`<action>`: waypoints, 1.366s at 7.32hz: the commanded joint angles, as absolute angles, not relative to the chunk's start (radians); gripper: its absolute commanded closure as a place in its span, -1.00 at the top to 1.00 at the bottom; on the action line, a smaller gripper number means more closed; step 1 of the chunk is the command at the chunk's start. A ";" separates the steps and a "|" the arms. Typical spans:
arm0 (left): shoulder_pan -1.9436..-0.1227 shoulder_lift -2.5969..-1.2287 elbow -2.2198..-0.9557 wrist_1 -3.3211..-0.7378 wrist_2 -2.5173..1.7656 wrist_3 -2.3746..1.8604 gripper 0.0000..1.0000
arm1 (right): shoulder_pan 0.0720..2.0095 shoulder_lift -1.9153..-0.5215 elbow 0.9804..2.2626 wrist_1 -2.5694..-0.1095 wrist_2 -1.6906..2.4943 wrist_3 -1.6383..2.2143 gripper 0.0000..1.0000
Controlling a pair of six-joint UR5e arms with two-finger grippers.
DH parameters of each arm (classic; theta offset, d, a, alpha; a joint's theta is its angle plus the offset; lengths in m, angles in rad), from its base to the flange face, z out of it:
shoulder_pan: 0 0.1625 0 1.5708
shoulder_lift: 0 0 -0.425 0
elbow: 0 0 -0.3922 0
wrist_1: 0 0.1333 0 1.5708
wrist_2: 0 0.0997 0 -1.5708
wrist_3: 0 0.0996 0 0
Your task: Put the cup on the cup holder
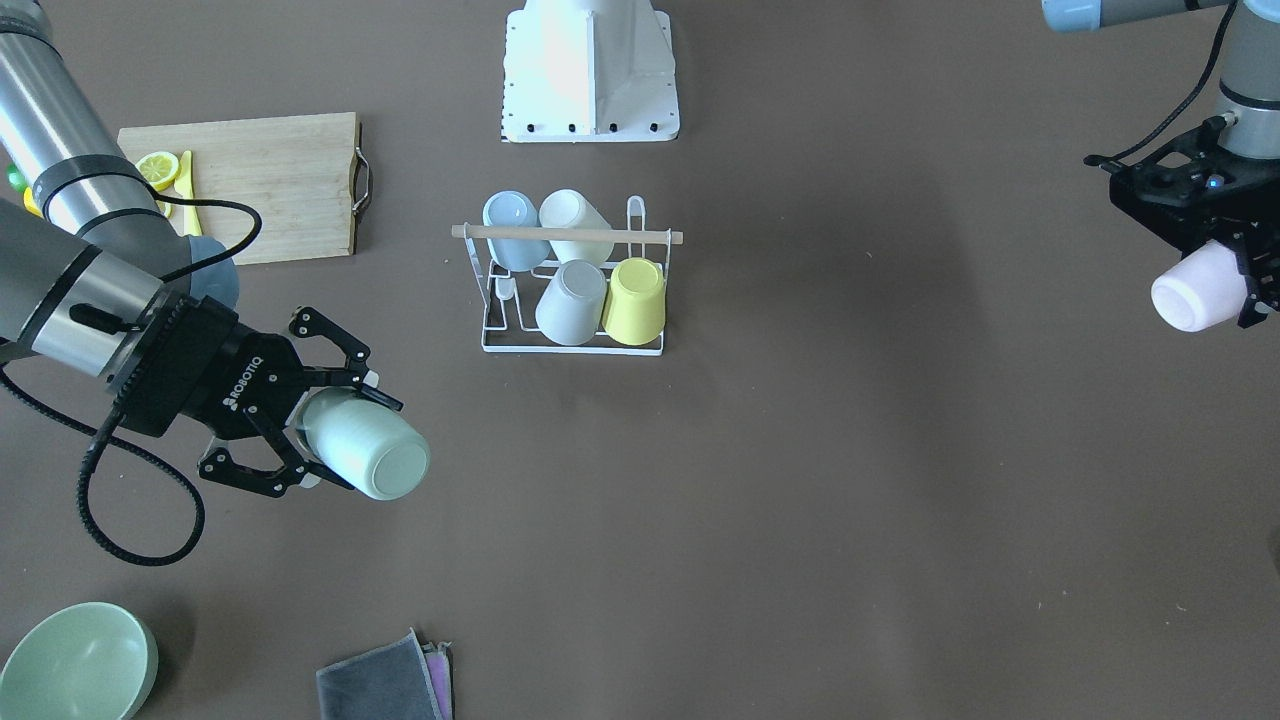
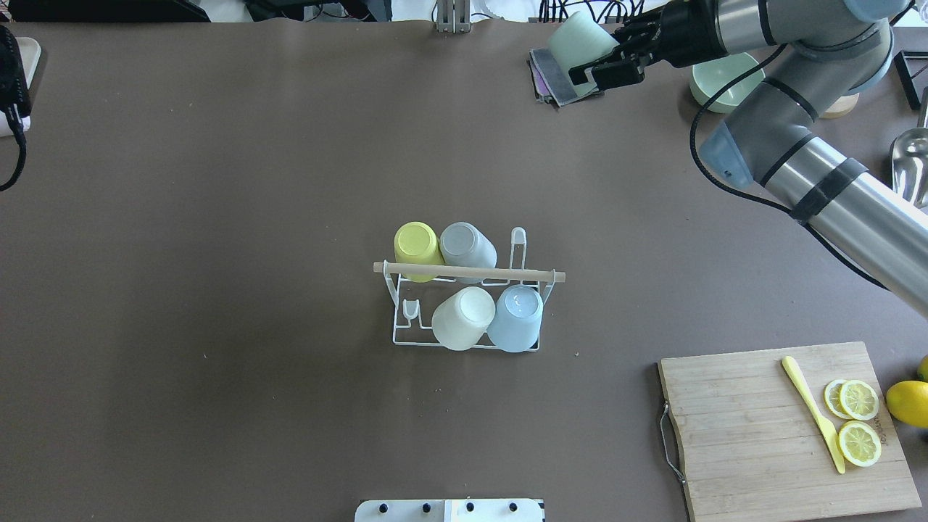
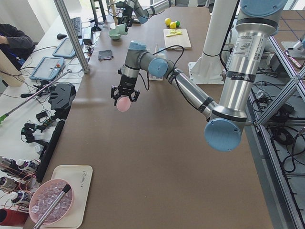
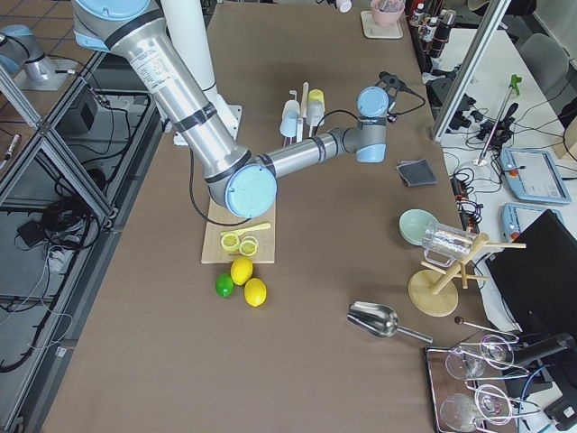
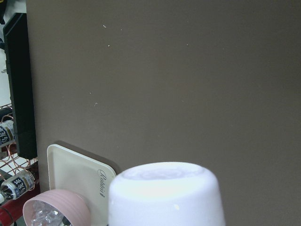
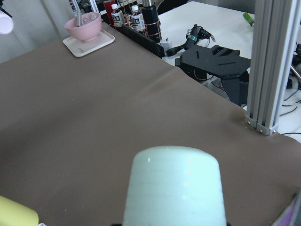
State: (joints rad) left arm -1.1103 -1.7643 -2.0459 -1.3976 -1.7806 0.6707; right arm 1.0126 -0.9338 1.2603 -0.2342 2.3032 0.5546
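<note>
The cup holder (image 1: 573, 345) (image 2: 467, 274), a white wire rack with a wooden rod handle, stands at the table's middle. It carries a blue, a white, a grey and a yellow cup upside down. Two of its prongs are bare. My right gripper (image 1: 340, 440) (image 2: 605, 54) is shut on a mint green cup (image 1: 370, 450) (image 6: 174, 188), held on its side above the table, a short way from the rack. My left gripper (image 1: 1225, 280) is shut on a pale pink cup (image 1: 1195, 290) (image 3: 123, 104) (image 5: 164, 195), held above the table's other end.
A wooden cutting board (image 1: 260, 180) with lemon slices and a yellow knife lies by the right arm. A green bowl (image 1: 75, 660) and folded cloths (image 1: 385, 680) lie at the far edge. The robot's base (image 1: 590, 70) stands behind the rack. A tray (image 5: 75, 174) lies below the left gripper.
</note>
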 commanded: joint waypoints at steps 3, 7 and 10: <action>-1.111 -1.763 -2.020 -1.573 -1.928 0.595 -0.68 | 0.850 -0.954 1.249 0.081 2.105 0.584 -0.45; -1.079 -1.723 -2.019 -1.933 -2.028 0.363 -0.70 | 0.763 -0.969 1.170 0.352 2.017 0.562 -0.45; -1.025 -1.712 -2.022 -2.171 -2.028 0.199 -0.70 | 0.709 -0.988 1.170 0.391 1.971 0.438 -0.45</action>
State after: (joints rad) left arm -1.0466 -1.7145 -2.0205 -2.0696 -2.0273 0.2689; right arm 0.7348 -0.9800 1.1691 0.3826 1.9899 0.4853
